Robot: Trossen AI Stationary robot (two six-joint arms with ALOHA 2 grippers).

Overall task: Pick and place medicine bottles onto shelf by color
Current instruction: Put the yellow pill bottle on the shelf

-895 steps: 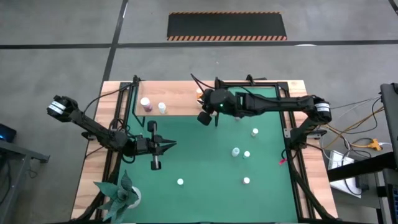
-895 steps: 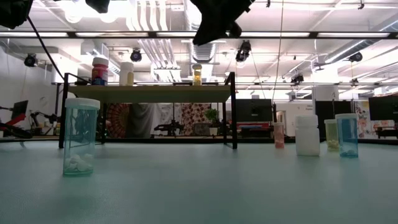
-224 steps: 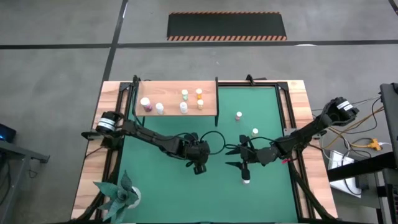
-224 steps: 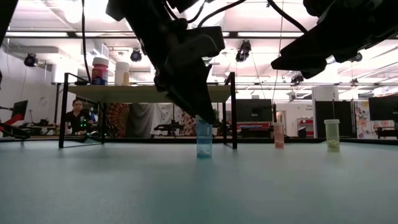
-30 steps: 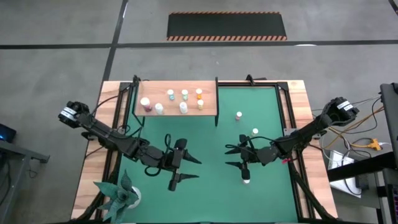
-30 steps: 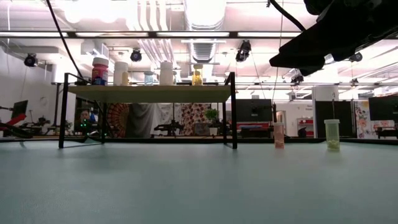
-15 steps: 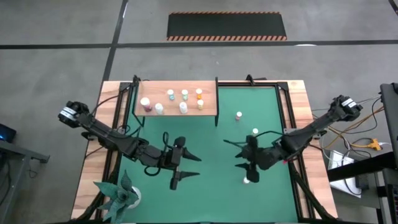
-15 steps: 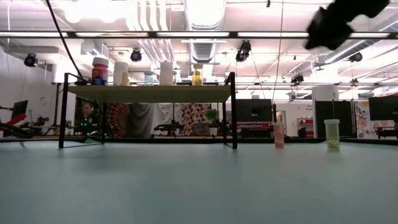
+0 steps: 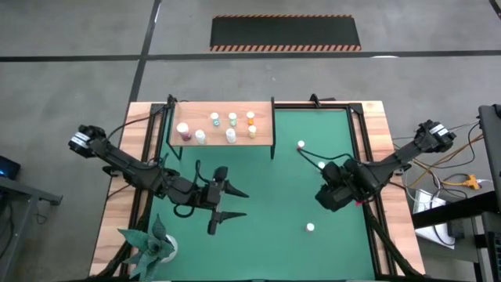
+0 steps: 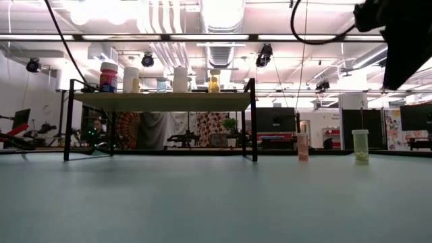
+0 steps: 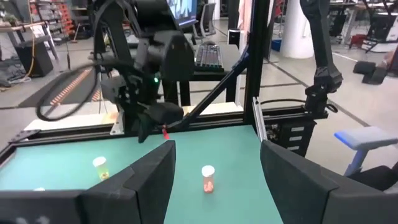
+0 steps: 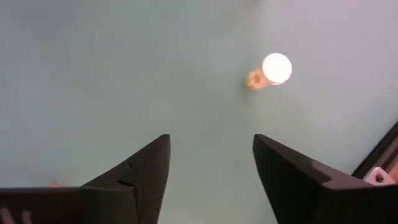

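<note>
Low view. The shelf (image 10: 162,101) stood on thin black posts (image 10: 252,120) at the far side of the green mat (image 10: 202,202), carrying seven capped bottles (image 10: 108,77) in two rows. To its right, a pink bottle (image 10: 302,146) and a pale green bottle (image 10: 360,145) stood on the mat. A dark arm (image 10: 405,34) entered at upper right.
</note>
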